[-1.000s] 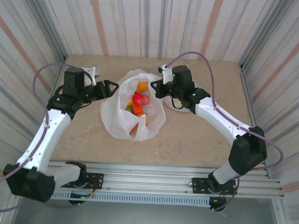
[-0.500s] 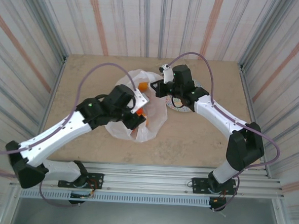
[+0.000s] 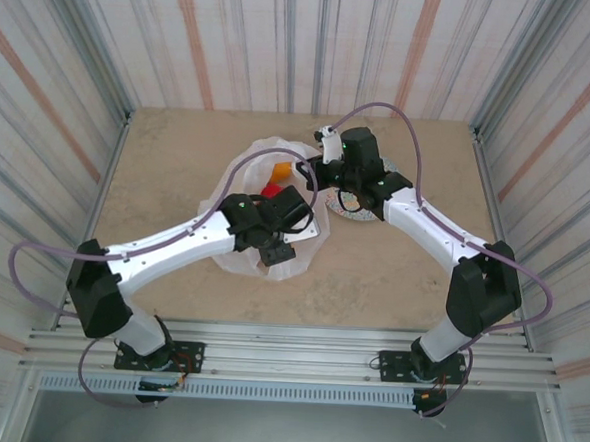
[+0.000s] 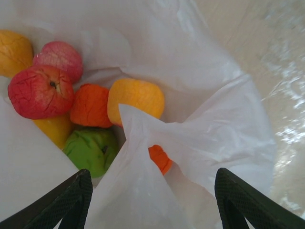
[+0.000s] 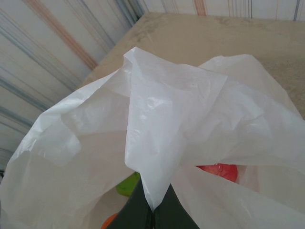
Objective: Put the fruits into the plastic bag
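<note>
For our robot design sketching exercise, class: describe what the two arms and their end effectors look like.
Both the left arm and right arm have smooth white tubular links joined by chunky black joints. A thin purple cable loops along each. The left end effector has dark, blunt-tipped fingers.

A speckled plate [image 3: 347, 213] sits on the beige table [image 3: 179, 154].
</note>
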